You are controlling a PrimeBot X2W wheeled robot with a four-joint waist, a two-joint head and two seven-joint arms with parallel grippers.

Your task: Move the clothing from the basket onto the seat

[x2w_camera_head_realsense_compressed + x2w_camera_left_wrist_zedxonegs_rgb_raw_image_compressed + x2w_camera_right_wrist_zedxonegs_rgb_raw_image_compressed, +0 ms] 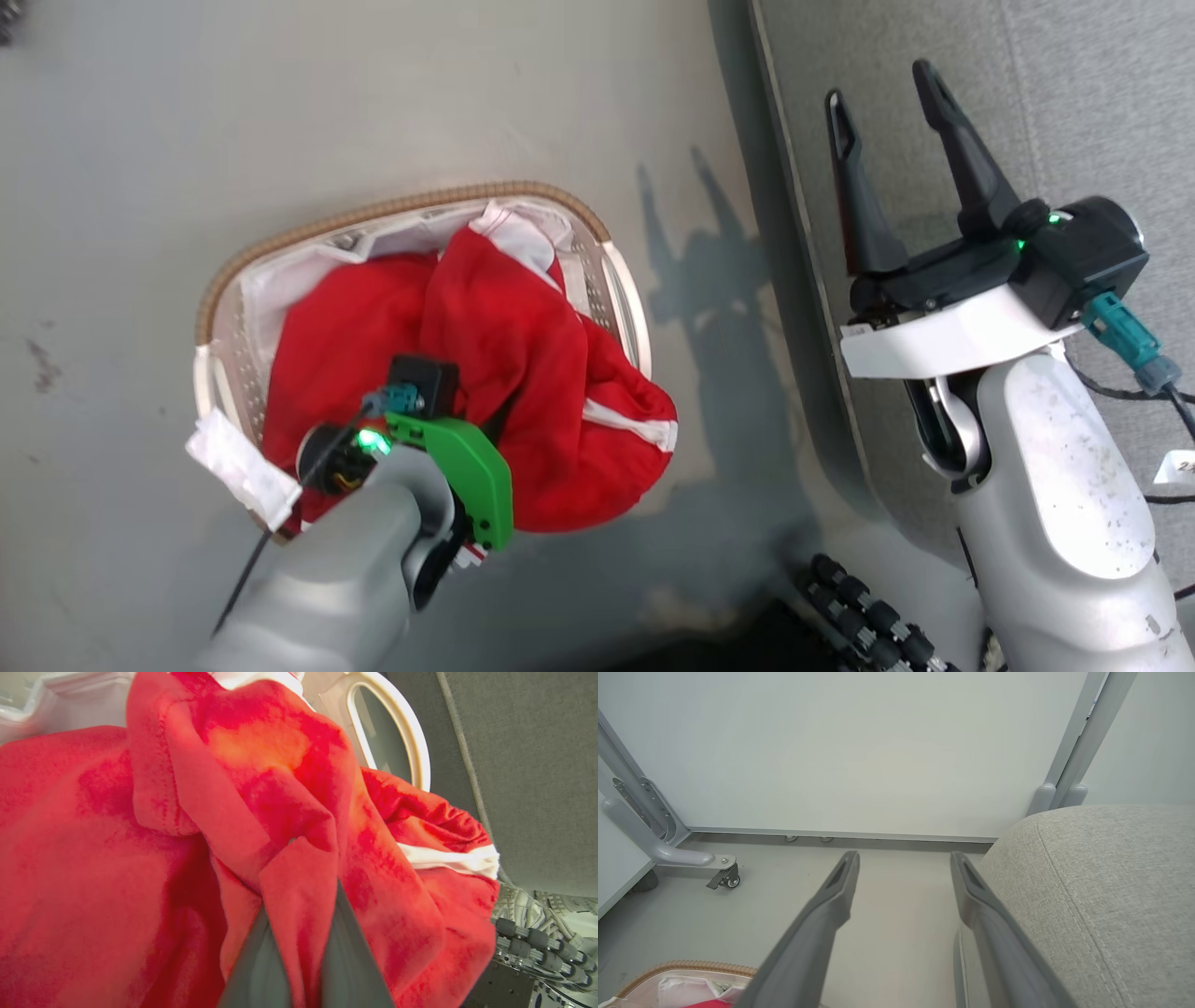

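Head camera looks steeply down on basket (pixel 373 213) and seat (pixel 1074 93) edge. Left wrist camera sits close against clothing (pixel 117 858). Right wrist camera faces a wall (pixel 878 742), low. All 3 share basket, seat.

Red clothing (pixel 504 373) heaped in basket (pixel 373 213)

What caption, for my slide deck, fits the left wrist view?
Left pincer shut on red clothing in the basket.

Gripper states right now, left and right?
Left gripper: closed, pinching a fold of the red clothing in the basket.
Right gripper: open, holding nothing.
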